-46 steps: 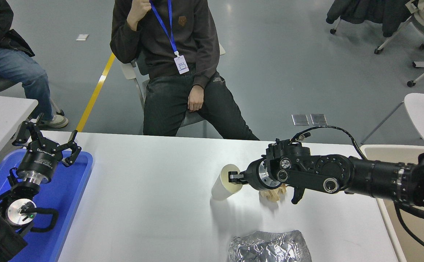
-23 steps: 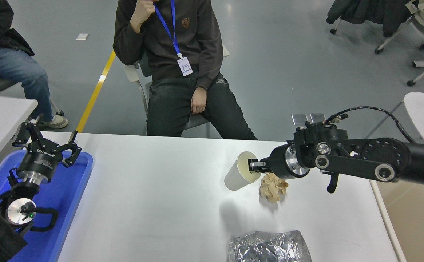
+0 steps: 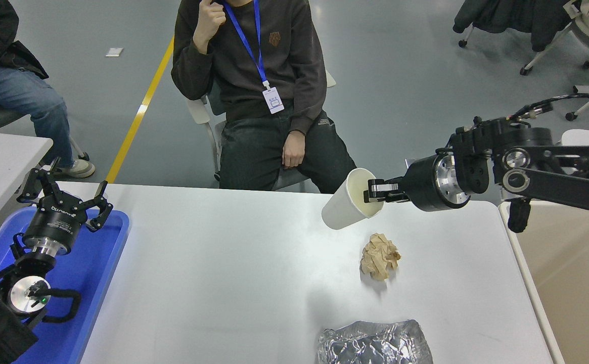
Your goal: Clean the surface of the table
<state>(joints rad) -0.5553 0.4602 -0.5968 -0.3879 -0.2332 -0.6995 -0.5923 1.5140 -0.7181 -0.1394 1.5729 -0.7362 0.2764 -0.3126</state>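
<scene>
My right tool (image 3: 375,191) has the cup (image 3: 349,202) by its rim, one finger inside the mouth and the pinch closed on the wall. The cup hangs tilted in the air, mouth toward my wrist, base pointing down and left, clear of the worktop (image 3: 223,263). It sits above the far edge of the white top, which spreads wide across the middle of the view.

Below the cup, resting on the worktop, there's a crumpled brown paper ball (image 3: 379,256), apart from the cup. Nearer me, at the bottom edge, a wad of foil (image 3: 372,343) lies on the surface, partly cut off by the frame.

My left tool (image 3: 66,194) is parked at the lower left, fingers spread wide and holding nothing, above the blue tray (image 3: 99,273) at the worktop's left end.

Across the worktop a person (image 3: 264,86) sits on a chair with one hand raised and the other on a thigh, a lanyard hanging down the front. A second person (image 3: 11,86) is seated at the upper left, beside a smaller white table (image 3: 1,156).
</scene>
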